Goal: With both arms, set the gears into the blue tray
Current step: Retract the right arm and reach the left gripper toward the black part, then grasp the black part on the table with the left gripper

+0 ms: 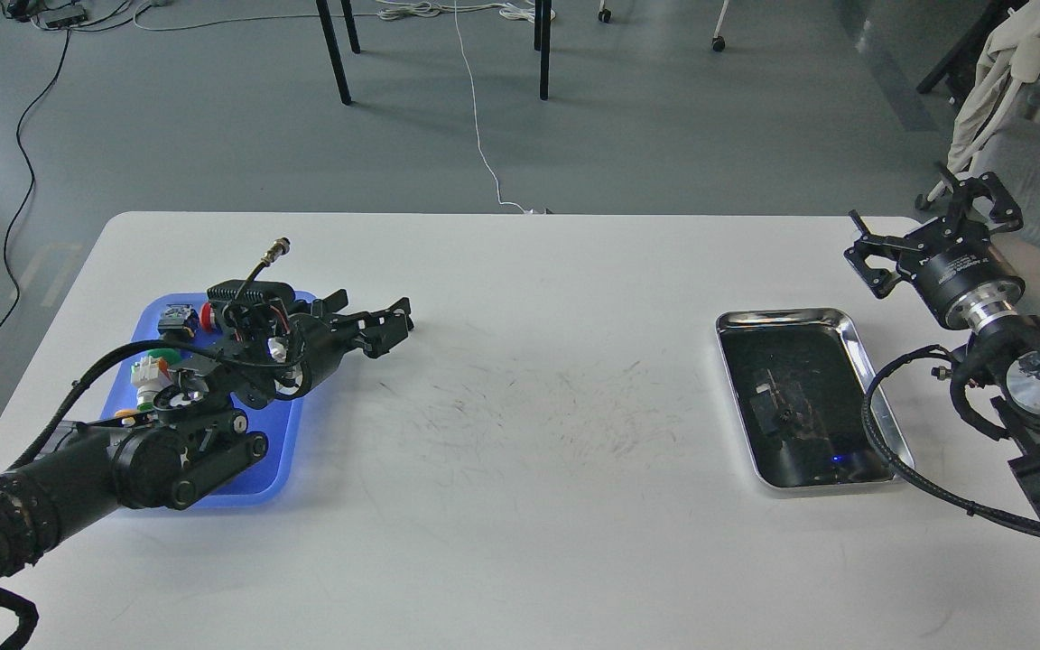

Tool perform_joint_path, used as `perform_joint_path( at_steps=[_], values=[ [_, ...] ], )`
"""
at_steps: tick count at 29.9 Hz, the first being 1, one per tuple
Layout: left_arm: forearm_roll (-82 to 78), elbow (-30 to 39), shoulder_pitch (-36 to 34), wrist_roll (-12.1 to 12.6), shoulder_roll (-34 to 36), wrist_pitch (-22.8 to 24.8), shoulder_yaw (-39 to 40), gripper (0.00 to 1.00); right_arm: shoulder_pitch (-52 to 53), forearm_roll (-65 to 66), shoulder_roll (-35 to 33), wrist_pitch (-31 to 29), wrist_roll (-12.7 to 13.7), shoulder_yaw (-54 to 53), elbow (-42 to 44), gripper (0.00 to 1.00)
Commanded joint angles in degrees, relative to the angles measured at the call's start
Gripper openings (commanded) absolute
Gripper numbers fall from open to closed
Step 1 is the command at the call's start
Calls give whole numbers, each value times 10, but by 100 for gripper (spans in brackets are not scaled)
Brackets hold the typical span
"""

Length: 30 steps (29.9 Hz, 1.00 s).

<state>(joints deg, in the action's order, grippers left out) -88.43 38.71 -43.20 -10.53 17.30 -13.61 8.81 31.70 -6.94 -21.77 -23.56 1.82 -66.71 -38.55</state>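
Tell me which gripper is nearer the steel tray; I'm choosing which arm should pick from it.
Right. The right gripper is just past the steel tray's far right corner, raised. The left gripper is far across the table, by the blue tray.

White table [520, 506] — blue tray [290, 433], steel tray [881, 397]

1. Setting: a robotics lab or test room.
2. Evidence: a white worktable [520, 433] with scuff marks stands on a grey floor [213, 108].
3. Loose cables [28, 171] run across the floor; black furniture legs [333, 54] and castors [718, 42] stand behind.
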Motion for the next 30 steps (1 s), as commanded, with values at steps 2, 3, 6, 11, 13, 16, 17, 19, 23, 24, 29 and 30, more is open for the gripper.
perform_joint_path(
  at_steps=[2,3,6,11,13,16,17,19,23,24,29,30],
  values=[
    [-2,-38,-14,-1,-30,-7,-16,97,0,0,0,0,-1,0,1,96],
    [-3,-43,-16,-1,-35,-7,-17,97,-1,0,0,0,0,0,1,96],
    [-4,-51,-19,-1,-46,-7,-29,97,0,0,0,0,-1,-1,1,96],
    [-4,-58,-19,-1,-54,-33,-58,96,0,0,0,-1,-1,-1,1,96],
    [-4,-65,-19,-1,-58,-41,-72,96,0,0,0,-1,-1,-1,1,96],
    [-3,-78,-19,-5,-65,-50,-85,95,0,0,0,0,-4,-1,1,96],
    [-4,-81,-19,-9,-68,-52,-86,95,0,0,0,0,-5,-1,1,96],
    [-3,-87,-19,-12,-74,-54,-86,94,0,0,0,0,-5,-1,1,96],
    [-4,-88,-18,-12,-78,-54,-87,92,0,0,0,0,-5,-1,1,96],
    [-3,-88,-18,-12,-82,-54,-87,92,0,0,0,0,-6,-1,1,96],
    [-3,-100,-17,-12,-88,-55,-97,89,0,0,0,0,-6,-1,1,96],
    [-3,-101,-17,-12,-88,-55,-97,88,0,0,0,0,-6,-1,1,96]
  ],
)
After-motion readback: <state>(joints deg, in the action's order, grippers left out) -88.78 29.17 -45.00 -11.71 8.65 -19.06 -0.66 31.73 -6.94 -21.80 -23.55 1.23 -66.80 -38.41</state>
